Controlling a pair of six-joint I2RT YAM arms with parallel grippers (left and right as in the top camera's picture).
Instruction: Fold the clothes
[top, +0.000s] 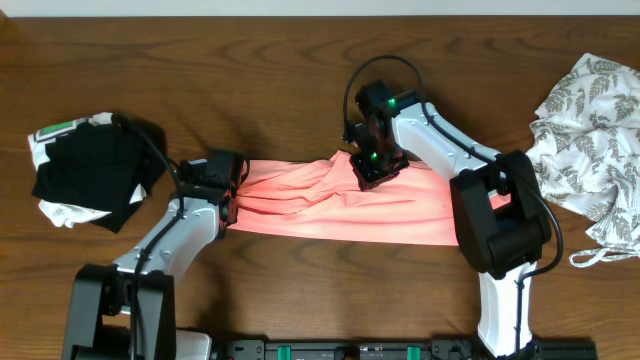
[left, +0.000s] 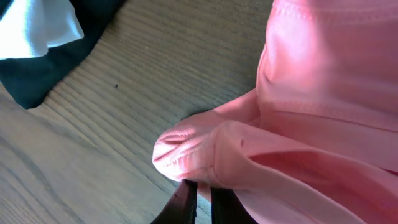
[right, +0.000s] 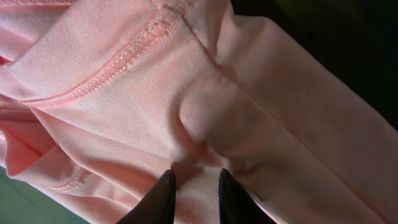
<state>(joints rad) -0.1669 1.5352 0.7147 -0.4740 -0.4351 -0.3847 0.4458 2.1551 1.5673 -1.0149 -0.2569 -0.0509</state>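
Shirt (top: 330, 205) lies bunched across the bench (top: 300, 60), not yet folded; my left gripper (left: 204, 199), nearly closed, pinches it, and my right gripper is part open over it. Leaf-print garment (top: 590, 130), black bundle (top: 95, 170) untouched.

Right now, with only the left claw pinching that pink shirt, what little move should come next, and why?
Probably close the right gripper on the shirt, then draw the left gripper and right gripper apart, slightly raised. Only the left gripper pinches the salmon-pink T-shirt, which lies bunched in a wrinkled strip on the wooden table; stretching should flatten it for folding.
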